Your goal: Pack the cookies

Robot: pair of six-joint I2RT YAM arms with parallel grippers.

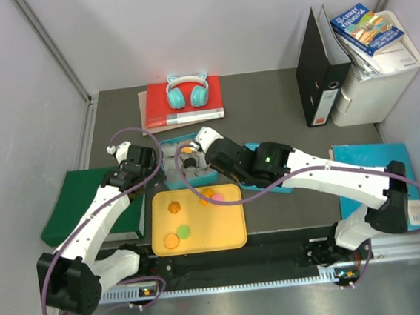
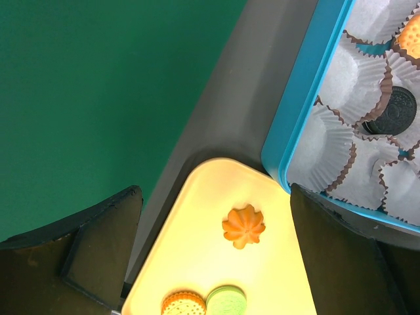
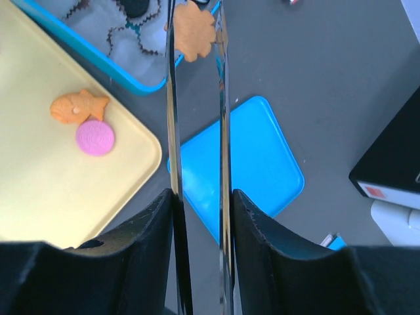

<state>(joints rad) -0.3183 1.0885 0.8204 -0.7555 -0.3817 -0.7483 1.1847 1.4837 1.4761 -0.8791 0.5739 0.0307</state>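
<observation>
Your grey bench (image 1: pixel 265 115) sits inside pale walls (image 1: pixel 204 24) (headphones (image 1: pixel 187 92) at twelve o'clock). Your left tool (image 2: pixel 215 197) hangs released over the yellow tray (image 2: pixel 197 262); your right tool (image 3: pixel 195 13) grasps an orange cookie (image 3: pixel 193 36).

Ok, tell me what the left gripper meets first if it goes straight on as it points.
Probably the scalloped orange cookie on the yellow tray, which sits about midway ahead of the open left gripper; depth is unclear.
</observation>
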